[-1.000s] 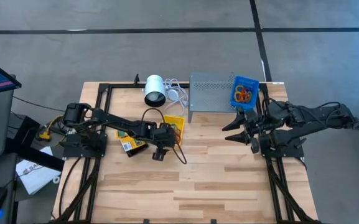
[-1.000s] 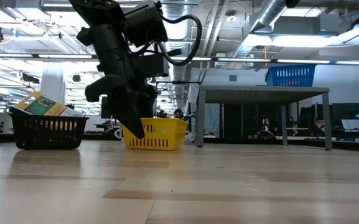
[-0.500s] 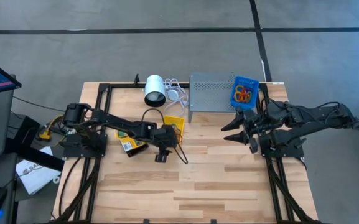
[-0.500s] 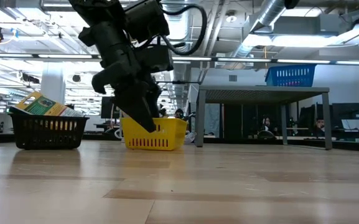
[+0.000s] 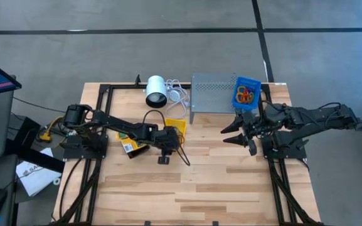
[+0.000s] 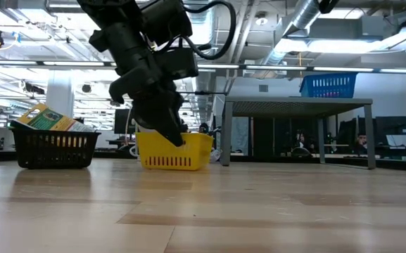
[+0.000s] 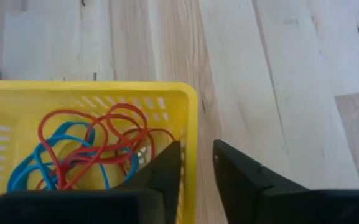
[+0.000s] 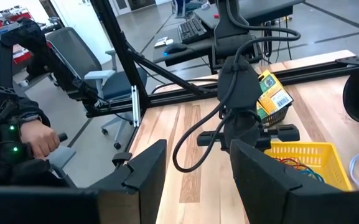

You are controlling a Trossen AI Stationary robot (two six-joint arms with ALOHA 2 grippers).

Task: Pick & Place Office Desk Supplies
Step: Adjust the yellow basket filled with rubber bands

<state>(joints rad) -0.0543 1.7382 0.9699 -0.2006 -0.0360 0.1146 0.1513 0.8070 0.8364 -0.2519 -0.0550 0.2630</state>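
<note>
My left pincer (image 5: 163, 157) hung low over the wooden table (image 5: 218, 182), at the front wall of the yellow bin (image 7: 191, 124). Its two fingers (image 7: 238, 171) stood close together with only a narrow gap between them, and the thin wall of the bin was in this gap; I cannot tell if the fingers already pressed on it. Inside the bin, just behind my fingers, lay red and blue rubber bands (image 7: 86, 149) in a loose tangle. Beside this pincer, toward my own base, stood the black bin (image 6: 53, 147) with yellow-and-green packets (image 6: 44, 118) leaning in it. My right pincer (image 5: 238, 130) waited well apart, above the table, with its fingers spread and nothing between them. Just behind it, the blue bin (image 5: 247, 91) with orange and purple bands stood on the grey perforated stand (image 5: 213, 94).
</note>
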